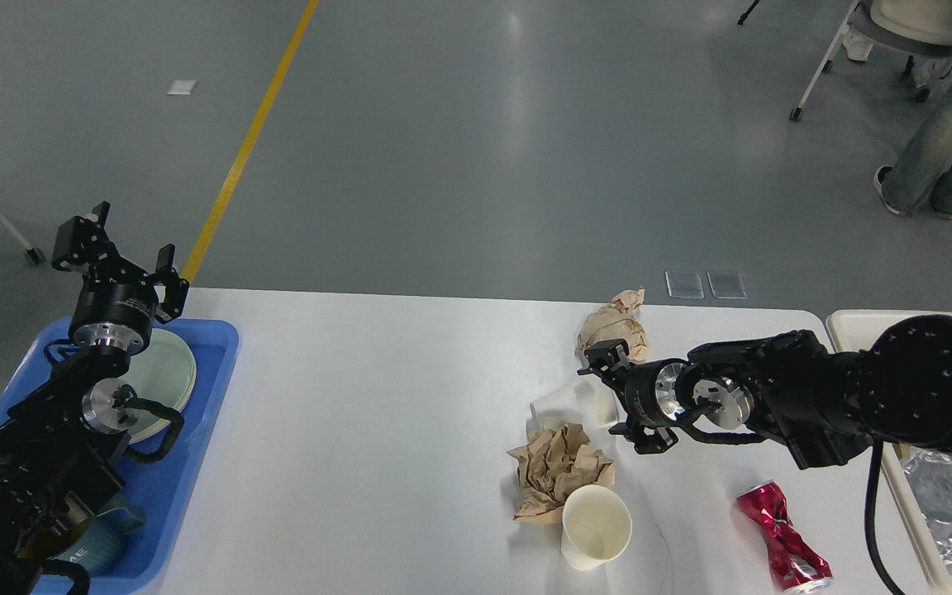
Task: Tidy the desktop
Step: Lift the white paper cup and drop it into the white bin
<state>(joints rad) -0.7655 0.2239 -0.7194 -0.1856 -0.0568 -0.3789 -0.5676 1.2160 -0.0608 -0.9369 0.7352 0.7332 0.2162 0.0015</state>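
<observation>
Low over the white tabletop [377, 430], the right tool [618, 397] is reaching leftward from the right edge of the view, its two fingers spread wide, one above and one below the mouth end of a white paper cup lying on its side [568, 403]. Whether the fingers are actually touching the cup cannot be told; nothing is being gripped between them. Just beyond the tool, toward the far edge, a crumpled brown paper ball [613, 324] is sitting on the tabletop. Just nearer than the tipped cup, a second crumpled brown paper wad [557, 473] is lying against an upright paper cup [596, 537]. To the right of these, a crushed red can [783, 535] is lying near the front edge. A cream bin [856, 319] is standing beside the tabletop's right end.

At the left end, the left tool [116, 248] is hanging high with its fingers parted and holding nothing, above a blue tray [213, 355] carrying a pale green plate [164, 376].
</observation>
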